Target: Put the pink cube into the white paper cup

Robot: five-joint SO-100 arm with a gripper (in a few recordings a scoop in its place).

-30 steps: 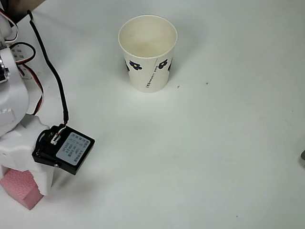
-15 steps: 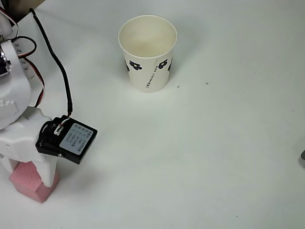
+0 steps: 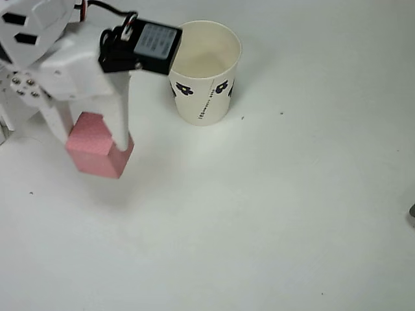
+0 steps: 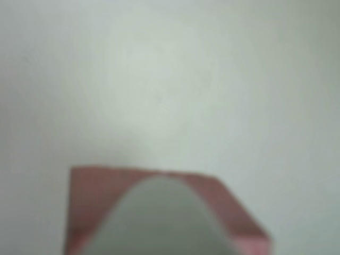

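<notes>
Overhead view: my gripper [image 3: 91, 133] has its 2 fingers clamped on the pink cube [image 3: 97, 152], carried clear of the table just left of the white paper cup [image 3: 201, 71], w/ height for the rim, I judge.

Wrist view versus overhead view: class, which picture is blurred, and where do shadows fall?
Wrist view: soft and out of focus, the pink cube and a white finger have fuzzy edges. Overhead view: sharp, print on the white paper cup is visible; a faint shadow lies on the table beneath the cube held by the gripper.

matt foam pink cube [image 3: 97, 150], paper cup [image 3: 202, 71]
</notes>
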